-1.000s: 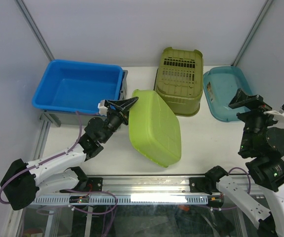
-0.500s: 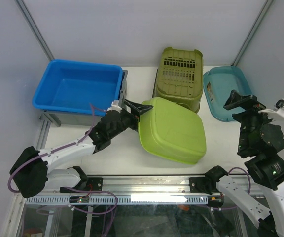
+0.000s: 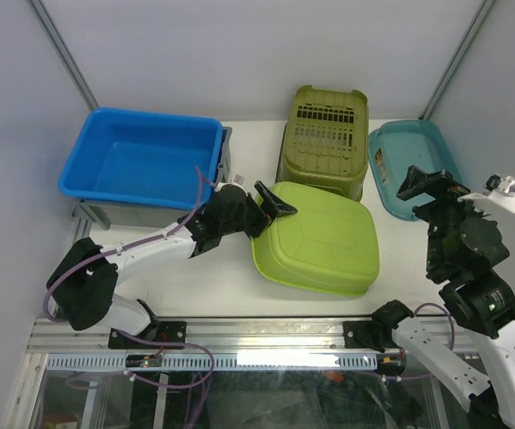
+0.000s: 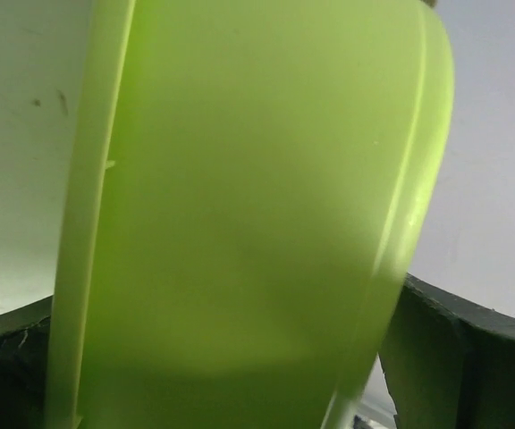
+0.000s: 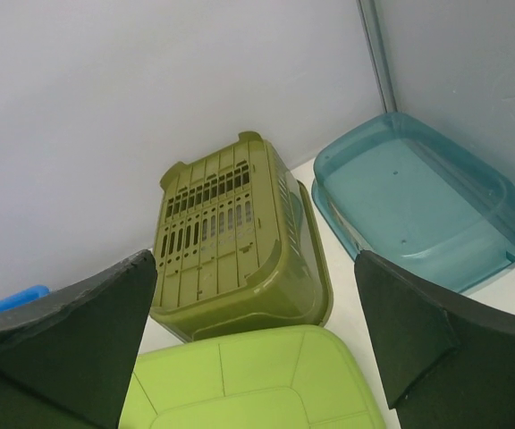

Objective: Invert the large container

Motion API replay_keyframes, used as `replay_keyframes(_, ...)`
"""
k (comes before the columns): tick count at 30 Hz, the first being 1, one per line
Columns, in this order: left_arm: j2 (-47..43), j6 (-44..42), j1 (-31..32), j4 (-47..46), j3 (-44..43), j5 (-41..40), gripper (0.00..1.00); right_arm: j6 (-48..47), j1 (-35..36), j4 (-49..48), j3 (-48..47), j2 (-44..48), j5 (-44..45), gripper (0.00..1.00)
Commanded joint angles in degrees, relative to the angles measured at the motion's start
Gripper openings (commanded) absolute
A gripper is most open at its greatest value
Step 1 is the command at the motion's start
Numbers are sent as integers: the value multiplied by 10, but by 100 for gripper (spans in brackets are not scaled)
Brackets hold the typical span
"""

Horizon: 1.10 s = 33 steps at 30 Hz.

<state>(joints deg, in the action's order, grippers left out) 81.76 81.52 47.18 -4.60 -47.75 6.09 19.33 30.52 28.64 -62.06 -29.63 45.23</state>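
At the back-left corner of the counter, seen from the top camera, a dark-grey crate shows only as a strip below and a sliver to the right of the blue tub stacked on it. Neither arm touches it. The left claw reaches to the left edge of the large container, the lime-green tub, which lies bottom-up in the middle of the counter. Behind that tub an olive basket stands upside down, with a teal tray just to its right. The right claw hangs above the near part of the tray, holding nothing.

In the left wrist view, the lime-green tub fills almost the whole frame. The dark fingers sit far apart at the bottom corners, so this claw is spread wide with the tub's edge between them.

In the right wrist view, the fingers are likewise well apart, the claw agape and empty. Between them lie the olive basket, the teal tray and a corner of the lime-green tub.
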Motion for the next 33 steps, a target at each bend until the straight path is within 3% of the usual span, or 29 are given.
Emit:
replay_keyframes(1, 24, -107, -2, 89, -61, -6, 99, 3, 2, 15, 1, -16, -20, 97)
replay_keyframes(5, 38, -195, 9, 117, -99, 13, 99, 16, 2, 15, 15, -15, -35, 97)
replay_keyframes(10, 53, -273, 43, 259, -180, -60, 99, 22, 2, 12, 20, -23, -45, 97)
replay_keyframes(19, 74, -375, 70, 368, -261, -117, 99, 19, 2, -12, 22, -29, -69, 97)
replay_keyframes(26, 12, -392, 69, 372, -304, -151, 99, 20, 2, -10, 22, -35, -70, 98)
replay_keyframes(30, -36, -376, 58, 308, -290, -76, 99, 26, 2, -4, 26, -33, -69, 98)
replay_keyframes(33, -60, -332, 38, 220, -229, 6, 99, 31, 2, -4, 27, -32, -72, 98)
